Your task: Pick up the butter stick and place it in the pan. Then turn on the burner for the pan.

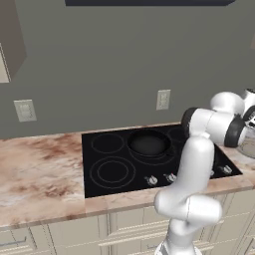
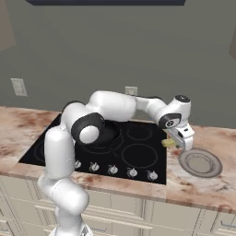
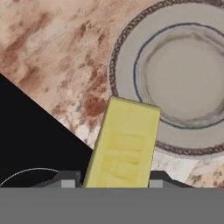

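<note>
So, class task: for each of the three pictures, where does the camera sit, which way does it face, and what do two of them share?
Left base view: behind the arm's left, looking forward and down at the pan; the arm rises at lower right.
Right base view: behind its right; the arm rises at lower left, gripper by the plate.
Hand view: along the gripper, at the butter stick.
Both base views share the cooktop.

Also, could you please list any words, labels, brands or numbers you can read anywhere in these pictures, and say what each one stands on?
None: no readable text in any view.
Butter stick in the gripper: faint embossed bands, no letters.
Plate: patterned rim, no writing.
Cooktop knobs: any markings too small to read.
Wall outlets: blank.
</note>
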{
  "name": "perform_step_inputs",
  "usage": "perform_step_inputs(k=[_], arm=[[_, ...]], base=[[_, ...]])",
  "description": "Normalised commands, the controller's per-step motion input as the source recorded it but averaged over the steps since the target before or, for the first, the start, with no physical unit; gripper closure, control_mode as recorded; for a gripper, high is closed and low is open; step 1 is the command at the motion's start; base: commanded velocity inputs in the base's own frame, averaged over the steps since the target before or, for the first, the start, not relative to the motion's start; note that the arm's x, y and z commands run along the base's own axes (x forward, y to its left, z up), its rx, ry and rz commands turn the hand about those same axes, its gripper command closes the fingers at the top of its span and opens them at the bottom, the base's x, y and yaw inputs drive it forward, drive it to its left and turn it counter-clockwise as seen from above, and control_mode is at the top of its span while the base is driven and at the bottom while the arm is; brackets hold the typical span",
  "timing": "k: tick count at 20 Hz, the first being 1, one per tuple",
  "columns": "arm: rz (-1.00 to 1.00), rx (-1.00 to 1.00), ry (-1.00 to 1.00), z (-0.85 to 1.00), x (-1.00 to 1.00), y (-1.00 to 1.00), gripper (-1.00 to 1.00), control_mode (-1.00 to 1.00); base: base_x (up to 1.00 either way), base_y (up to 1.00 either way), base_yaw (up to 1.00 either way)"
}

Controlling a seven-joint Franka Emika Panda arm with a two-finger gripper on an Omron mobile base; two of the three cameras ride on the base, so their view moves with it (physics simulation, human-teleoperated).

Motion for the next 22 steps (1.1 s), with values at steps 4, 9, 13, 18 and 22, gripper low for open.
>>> perform_step_inputs(k=[4, 9, 13, 18, 22], arm=[[0.18, -0.01, 0.00, 0.46, 0.18, 1.00, 1.00, -1.00], [0.23, 0.00, 0.00, 0.35, 0.36, 1.00, 1.00, -1.00], [0.22, 0.00, 0.00, 0.34, 0.42, 0.99, 1.00, -1.00], [0.21, 0.00, 0.00, 0.28, 0.47, 0.97, 1.00, -1.00], [0.17, -0.02, 0.00, 0.00, 0.35, 0.99, 1.00, -1.00]], base=[[0.00, 0.00, 0.00], [0.00, 0.00, 0.00], [0.00, 0.00, 0.00], [0.00, 0.00, 0.00], [0.00, 0.00, 0.00]])
